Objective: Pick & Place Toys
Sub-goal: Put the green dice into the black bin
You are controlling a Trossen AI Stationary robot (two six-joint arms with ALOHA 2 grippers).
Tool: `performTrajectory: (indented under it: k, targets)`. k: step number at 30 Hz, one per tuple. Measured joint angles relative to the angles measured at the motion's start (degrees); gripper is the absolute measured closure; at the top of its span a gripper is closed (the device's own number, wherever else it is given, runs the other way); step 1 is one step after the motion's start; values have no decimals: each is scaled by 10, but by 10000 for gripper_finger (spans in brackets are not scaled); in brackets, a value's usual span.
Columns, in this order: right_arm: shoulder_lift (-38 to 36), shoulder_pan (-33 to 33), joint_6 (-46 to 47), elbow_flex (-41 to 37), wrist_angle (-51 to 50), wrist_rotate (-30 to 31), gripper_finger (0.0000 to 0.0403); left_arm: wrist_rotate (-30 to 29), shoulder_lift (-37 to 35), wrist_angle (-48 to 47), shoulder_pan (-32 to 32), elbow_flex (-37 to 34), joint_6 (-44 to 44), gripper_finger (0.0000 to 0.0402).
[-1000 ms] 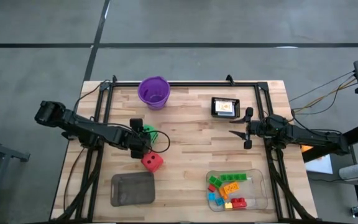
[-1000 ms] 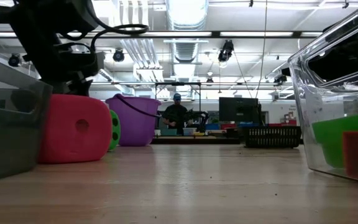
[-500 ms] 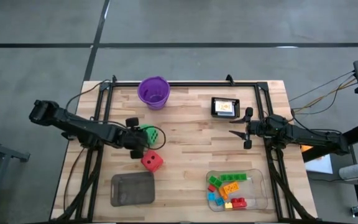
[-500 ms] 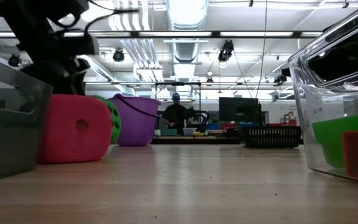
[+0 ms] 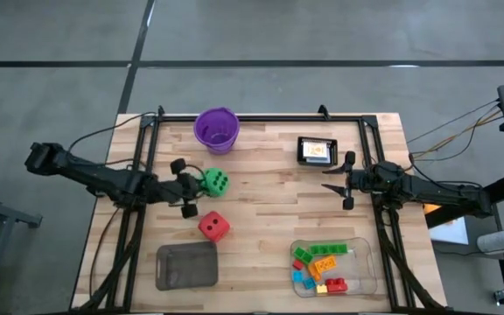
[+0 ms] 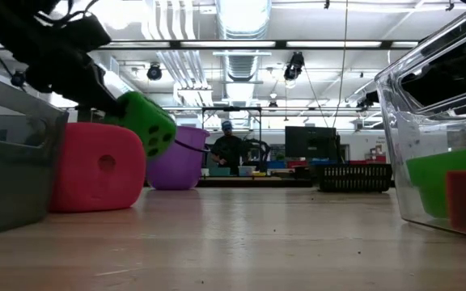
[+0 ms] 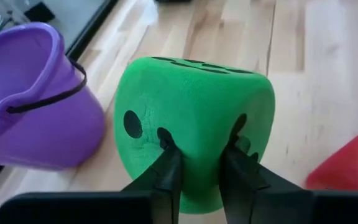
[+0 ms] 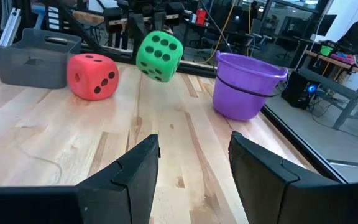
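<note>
Green die (image 5: pixel 215 182) lifted, tilted, black-dotted, seemingly undamaged.

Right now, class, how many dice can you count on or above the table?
2: the green die is held off the table by the left tool; the red die rests on the wood beside the grey tray.

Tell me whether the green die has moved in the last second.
Yes. The left hand has lifted the green die off the table; in the low view it now hangs above the red die, tilted.
</note>
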Motion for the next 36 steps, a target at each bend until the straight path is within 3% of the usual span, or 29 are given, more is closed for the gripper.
performTrajectory:
  k: [9,19,27,36]
  targets:
    - [-1,0,0,0,2,0,212,43,-170,75,-18,-78,25,332]
    - [0,0,0,0,2,0,212,143,-287,60,-60,-85,29,332]
    - [0,0,0,0,2,0,212,291,-298,63,-111,-82,1,332]
    - [0,0,0,0,4,0,212,334,-248,109,-215,-82,-34,331]
